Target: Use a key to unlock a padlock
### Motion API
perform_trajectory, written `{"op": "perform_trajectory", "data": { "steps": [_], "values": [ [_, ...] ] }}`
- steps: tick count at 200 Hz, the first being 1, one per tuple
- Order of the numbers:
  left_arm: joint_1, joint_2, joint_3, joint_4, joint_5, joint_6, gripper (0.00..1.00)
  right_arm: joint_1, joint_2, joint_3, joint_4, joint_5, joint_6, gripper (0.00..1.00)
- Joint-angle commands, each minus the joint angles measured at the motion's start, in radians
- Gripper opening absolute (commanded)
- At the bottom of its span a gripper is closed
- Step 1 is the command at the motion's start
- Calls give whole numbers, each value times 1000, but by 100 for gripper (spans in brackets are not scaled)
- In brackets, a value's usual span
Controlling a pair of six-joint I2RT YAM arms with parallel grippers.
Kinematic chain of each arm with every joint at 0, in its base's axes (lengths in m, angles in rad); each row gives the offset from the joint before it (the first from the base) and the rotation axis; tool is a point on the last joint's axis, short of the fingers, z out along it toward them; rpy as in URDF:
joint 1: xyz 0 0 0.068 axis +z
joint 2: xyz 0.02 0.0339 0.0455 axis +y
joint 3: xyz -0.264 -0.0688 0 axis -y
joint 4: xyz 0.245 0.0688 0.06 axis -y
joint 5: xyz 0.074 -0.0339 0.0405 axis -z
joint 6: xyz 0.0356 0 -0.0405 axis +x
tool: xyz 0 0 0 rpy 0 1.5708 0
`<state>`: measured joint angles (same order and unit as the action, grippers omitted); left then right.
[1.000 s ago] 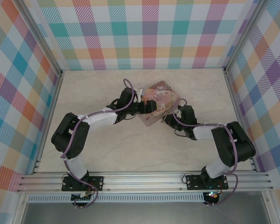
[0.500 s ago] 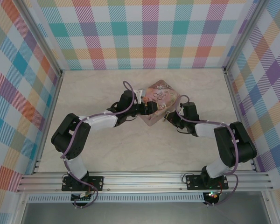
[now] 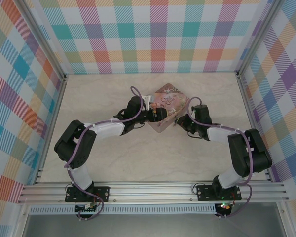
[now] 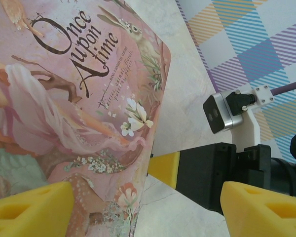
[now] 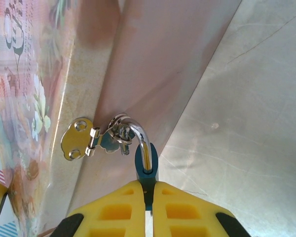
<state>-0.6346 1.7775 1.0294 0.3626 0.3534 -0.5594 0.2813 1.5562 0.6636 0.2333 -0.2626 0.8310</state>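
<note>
Right gripper (image 5: 148, 197) pinches padlock (image 5: 146, 160) at tin (image 4: 64, 98) side wall; shackle through hasp (image 5: 81, 139). Open table (image 5: 246, 98) alongside. Left gripper (image 4: 145, 210) spread over shut lid.

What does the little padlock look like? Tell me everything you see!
The padlock is tiny, with a dark blue body and a shiny silver shackle. The shackle loops through the metal hasp on the pink tin's side. The right gripper pinches its body between yellow fingers. The keyhole is hidden.

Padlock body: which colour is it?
The padlock is dark blue; the right wrist view shows it best.
</note>
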Motion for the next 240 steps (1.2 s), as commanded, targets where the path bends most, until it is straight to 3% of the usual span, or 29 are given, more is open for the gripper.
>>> {"op": "perform_trajectory", "data": {
  "steps": [1, 240],
  "values": [
    [-5, 49, -66, -223, -38, -17, 79, -30, -33, 51, -2, 60, 10, 10],
    [-4, 20, -89, -233, -64, -20, 81, -47, 49, 30, 147, 53, 128, 10]
  ]
}}
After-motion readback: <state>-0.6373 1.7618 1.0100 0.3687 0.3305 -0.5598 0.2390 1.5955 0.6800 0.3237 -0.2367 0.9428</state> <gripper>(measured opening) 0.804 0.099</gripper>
